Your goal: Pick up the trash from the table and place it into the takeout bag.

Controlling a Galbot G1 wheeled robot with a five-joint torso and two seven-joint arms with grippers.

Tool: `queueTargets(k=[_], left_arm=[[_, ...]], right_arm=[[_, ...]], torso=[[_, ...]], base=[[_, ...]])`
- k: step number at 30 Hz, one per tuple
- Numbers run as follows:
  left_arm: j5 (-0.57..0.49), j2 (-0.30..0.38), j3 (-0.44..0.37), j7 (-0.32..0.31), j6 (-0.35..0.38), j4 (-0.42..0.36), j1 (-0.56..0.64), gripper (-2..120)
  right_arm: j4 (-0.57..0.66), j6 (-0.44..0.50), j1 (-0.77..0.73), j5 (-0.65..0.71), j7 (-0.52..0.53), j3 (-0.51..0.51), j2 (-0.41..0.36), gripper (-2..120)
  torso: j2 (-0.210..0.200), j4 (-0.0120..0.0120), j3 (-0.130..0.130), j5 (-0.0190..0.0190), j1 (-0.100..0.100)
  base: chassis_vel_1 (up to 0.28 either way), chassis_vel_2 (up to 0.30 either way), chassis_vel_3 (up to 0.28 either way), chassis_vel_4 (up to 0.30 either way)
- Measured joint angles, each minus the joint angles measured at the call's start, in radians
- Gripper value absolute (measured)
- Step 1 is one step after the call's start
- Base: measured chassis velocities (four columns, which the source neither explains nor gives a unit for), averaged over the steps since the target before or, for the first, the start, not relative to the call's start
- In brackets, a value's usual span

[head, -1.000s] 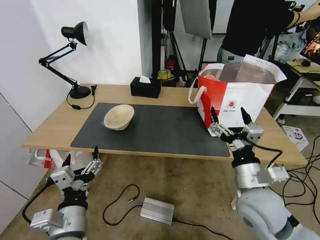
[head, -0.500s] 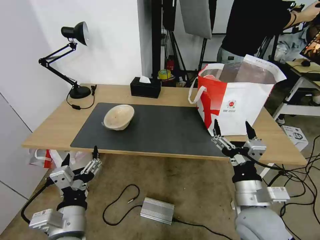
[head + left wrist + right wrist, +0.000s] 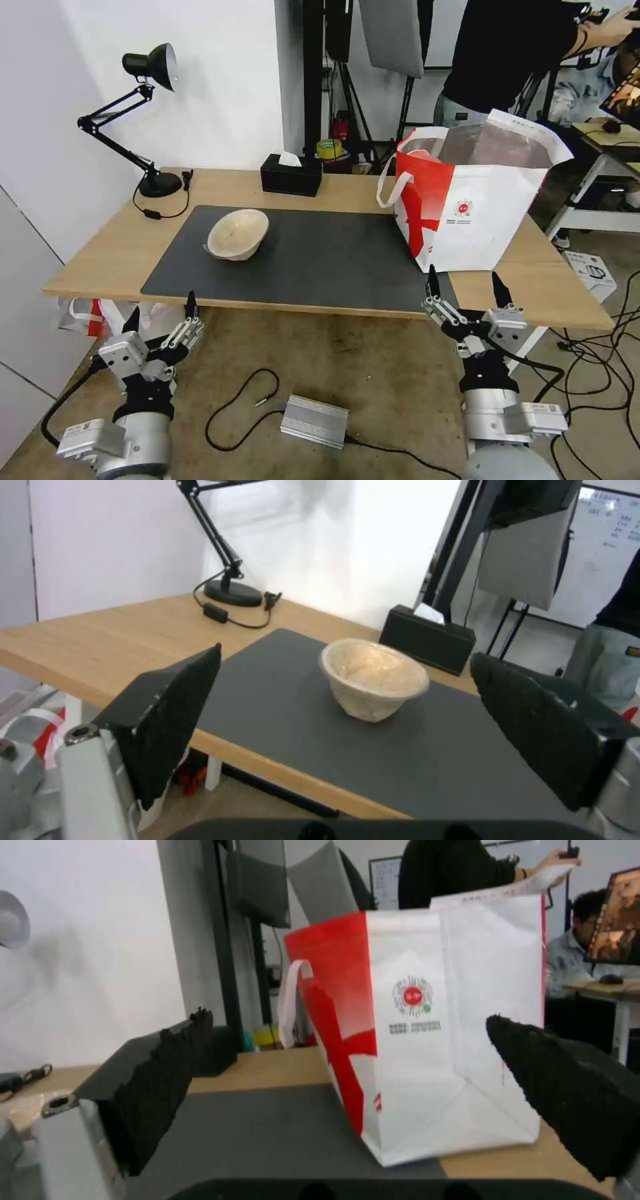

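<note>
Ahead, beige bowl (image 3: 373,680), left pincer (image 3: 347,730) agape

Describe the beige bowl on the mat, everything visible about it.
The beige bowl is a deep, round, paper-like container with a mottled pale inside and a thin rim, empty as far as can be seen. It sits tilted on the dark grey mat, toward the table's left end. Nothing else touches it; the left gripper hangs open below the table edge.
</note>
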Motion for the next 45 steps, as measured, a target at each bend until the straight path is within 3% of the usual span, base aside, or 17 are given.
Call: queueTargets(k=[45], left_arm=[[-0.019,0.008,0.004,0.004,-0.001,0.020,-0.019,100]], right_arm=[[-0.008,-0.067,-0.107,0.000,0.015,-0.027,-0.010,100]], torso=[[0.000,0.0000,0.000,0.0001,0.000]], base=[[0.000,0.000,0.000,0.000]])
